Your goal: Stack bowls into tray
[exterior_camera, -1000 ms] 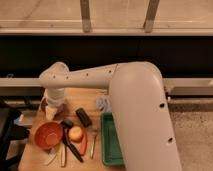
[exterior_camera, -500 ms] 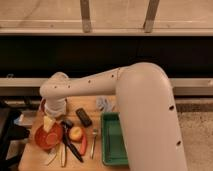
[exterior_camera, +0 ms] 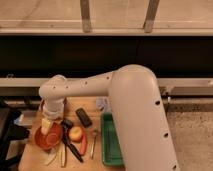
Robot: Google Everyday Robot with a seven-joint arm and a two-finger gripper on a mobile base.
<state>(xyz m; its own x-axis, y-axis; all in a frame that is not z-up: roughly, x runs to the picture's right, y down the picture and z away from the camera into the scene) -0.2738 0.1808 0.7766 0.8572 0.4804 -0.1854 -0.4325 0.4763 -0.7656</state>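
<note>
The gripper (exterior_camera: 47, 125) hangs over the orange-red bowl (exterior_camera: 50, 142), jaws spread wide, nothing clearly held; green tray (exterior_camera: 113, 150) apart.

Blocked right below gripper (exterior_camera: 46, 125) by orange-red bowl (exterior_camera: 40, 141); hemmed just right by round fruit (exterior_camera: 76, 133) and utensils (exterior_camera: 70, 149); passable farther right, above green tray (exterior_camera: 112, 144).

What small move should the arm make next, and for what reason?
Probably lower the hand a little onto the rim of the orange-red bowl and close on it. The hand hangs open just above that bowl, and the bowl stands to the left of the green tray, not yet in it.
</note>
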